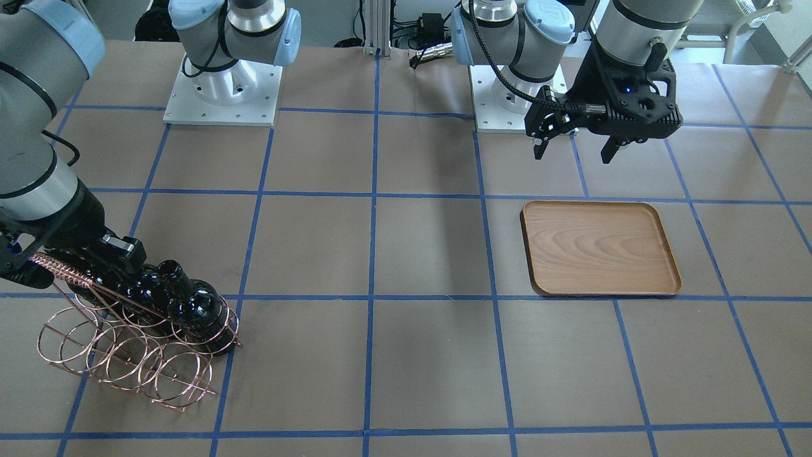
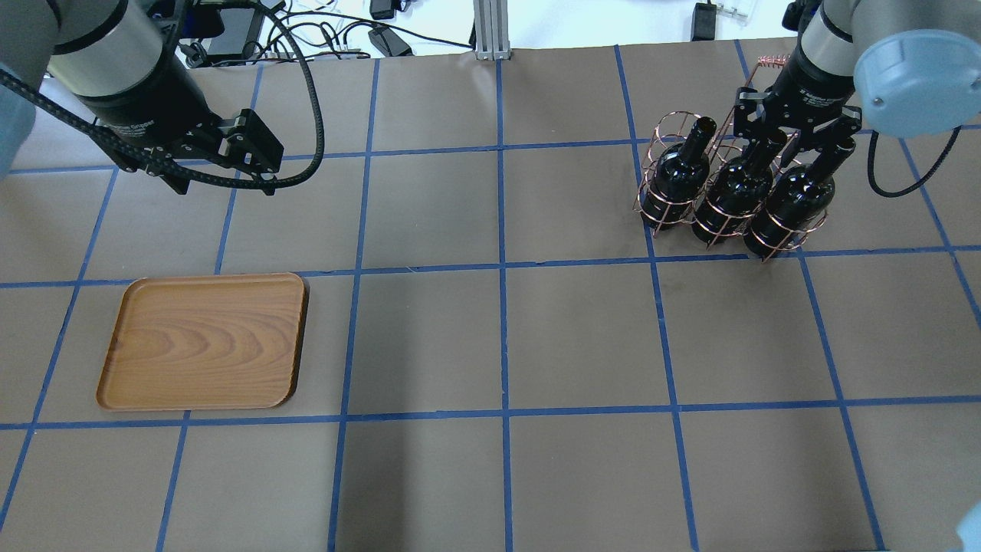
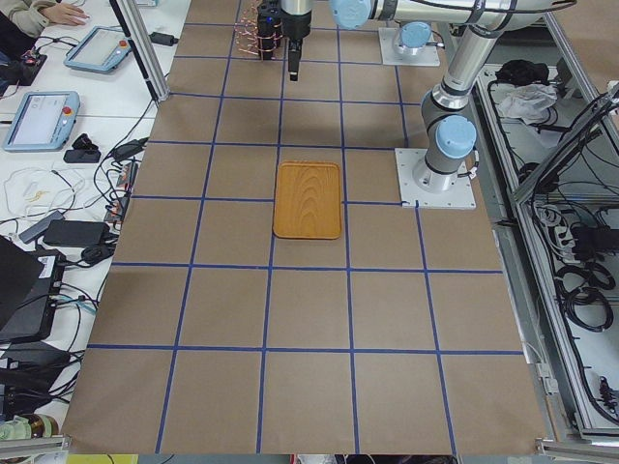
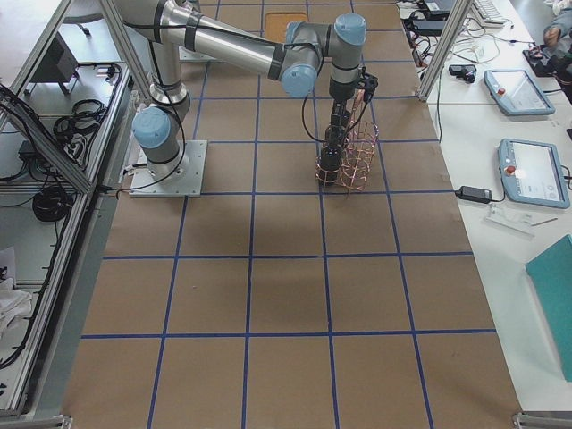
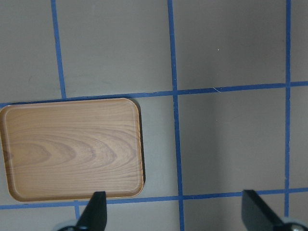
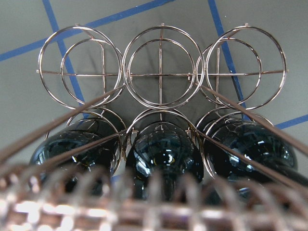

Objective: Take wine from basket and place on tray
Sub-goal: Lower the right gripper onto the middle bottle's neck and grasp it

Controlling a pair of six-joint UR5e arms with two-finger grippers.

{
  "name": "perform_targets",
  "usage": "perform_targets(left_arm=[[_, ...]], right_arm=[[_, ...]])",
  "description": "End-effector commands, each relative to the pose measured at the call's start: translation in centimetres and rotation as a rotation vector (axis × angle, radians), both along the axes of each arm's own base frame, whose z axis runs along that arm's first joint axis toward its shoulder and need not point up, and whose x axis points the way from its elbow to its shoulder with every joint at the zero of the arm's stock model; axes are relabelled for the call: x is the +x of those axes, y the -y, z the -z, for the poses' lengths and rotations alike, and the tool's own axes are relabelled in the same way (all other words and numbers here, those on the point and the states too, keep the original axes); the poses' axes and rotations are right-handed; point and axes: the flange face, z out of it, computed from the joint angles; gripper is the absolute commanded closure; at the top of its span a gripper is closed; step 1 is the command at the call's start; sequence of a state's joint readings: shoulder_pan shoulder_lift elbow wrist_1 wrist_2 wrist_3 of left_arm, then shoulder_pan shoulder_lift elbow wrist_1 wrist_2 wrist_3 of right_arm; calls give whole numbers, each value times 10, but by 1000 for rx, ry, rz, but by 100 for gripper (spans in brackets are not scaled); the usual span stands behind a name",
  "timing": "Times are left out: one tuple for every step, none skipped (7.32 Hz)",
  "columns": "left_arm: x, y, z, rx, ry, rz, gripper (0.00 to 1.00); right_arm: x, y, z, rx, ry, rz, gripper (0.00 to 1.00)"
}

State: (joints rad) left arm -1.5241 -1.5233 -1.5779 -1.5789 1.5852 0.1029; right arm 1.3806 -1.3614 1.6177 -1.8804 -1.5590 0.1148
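**Wine in the Rack, Tray Well Apart**

Three glossy black glass wine bottles [image 2: 732,195] with narrow open necks stood side by side in the rose-gold wire basket of round rings [image 1: 136,355], in the row on the robot's side. Thin wire hoops circled each rounded body, and a coiled-wire bar [image 1: 60,270] sat raised above the rings, blurring across the right wrist view.

The right end effector [image 2: 797,134] hung at the necks with its fingers apart, though how far open they were, and whether they were moving, could not be told. They flanked the middle neck.

The flat brown wooden tray with rounded corners, wavy grain and a low rim [image 2: 207,341] lay well apart on the brown paper surface with blue tape lines [image 2: 498,345]. The left end effector [image 1: 574,149] hovered near the tray's robot-side edge, fingers wide, holding nothing.
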Motion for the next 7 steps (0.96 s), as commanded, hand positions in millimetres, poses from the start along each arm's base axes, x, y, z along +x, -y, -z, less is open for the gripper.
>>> perform_targets(left_arm=[[1,-1,-2,-4,4,-1,0],[0,-1,-3,-9,0,-1,0],[1,-2,-3,-3,4,-3,0],[1,-2,-3,-6,0,-1,0],[-1,-3,-4,-6,-3,1,0],[1,-3,-3,1,-2,-1,0],[3,-2,-3,-2,-5,-2,0]], right_arm=[[1,1,-9,-20,13,-10,100],[2,-1,-11,-4,18,-10,100],[2,-1,-25,-6,18,-11,100],[4,2,-60,11,21,-16,100],[7,-4,-108,32,23,-19,100],[11,-23,-144,34,22,-19,100],[29,-40,-165,19,15,-29,100]])
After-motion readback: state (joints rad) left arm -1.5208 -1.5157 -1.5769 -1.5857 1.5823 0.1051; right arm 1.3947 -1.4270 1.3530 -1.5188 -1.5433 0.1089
